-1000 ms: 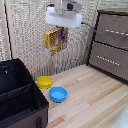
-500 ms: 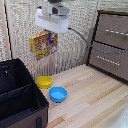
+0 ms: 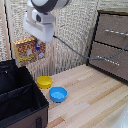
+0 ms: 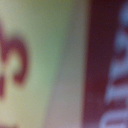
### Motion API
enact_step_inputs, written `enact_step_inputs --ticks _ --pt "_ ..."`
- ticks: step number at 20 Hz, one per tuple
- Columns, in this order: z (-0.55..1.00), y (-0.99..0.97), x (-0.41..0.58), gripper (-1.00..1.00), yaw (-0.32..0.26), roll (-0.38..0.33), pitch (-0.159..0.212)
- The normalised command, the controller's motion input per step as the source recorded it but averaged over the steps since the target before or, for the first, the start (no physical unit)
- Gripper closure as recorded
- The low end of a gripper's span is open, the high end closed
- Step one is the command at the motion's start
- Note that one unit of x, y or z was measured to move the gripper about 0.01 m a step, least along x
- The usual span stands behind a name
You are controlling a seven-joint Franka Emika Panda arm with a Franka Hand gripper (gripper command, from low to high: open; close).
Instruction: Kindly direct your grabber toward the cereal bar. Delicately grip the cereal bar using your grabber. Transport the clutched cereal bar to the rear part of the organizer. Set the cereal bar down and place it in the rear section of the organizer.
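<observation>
The exterior view looks down across the tabletop point(image 3: 95, 95) from some way off. The wrist view sits pressed against the cereal bar point(image 4: 55, 65), a blur of print; the 2 views share only that box point(image 3: 30, 49).

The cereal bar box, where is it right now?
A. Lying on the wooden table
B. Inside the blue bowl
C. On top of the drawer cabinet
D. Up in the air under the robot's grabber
D: the cereal bar hangs in the air below the grabber, well above the organizer and the blue bowl, and it touches neither the table nor the drawer cabinet.
</observation>
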Motion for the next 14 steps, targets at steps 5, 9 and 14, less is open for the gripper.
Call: enact_step_inputs --ticks 5,9,14 --pt "0.03 0.88 0.217 1.00 -0.095 -0.023 -0.008" --pt "0.20 0.88 0.244 1.00 -0.089 -0.029 -0.015" --pt "0.47 0.85 0.258 1.00 -0.088 -0.046 -0.025"
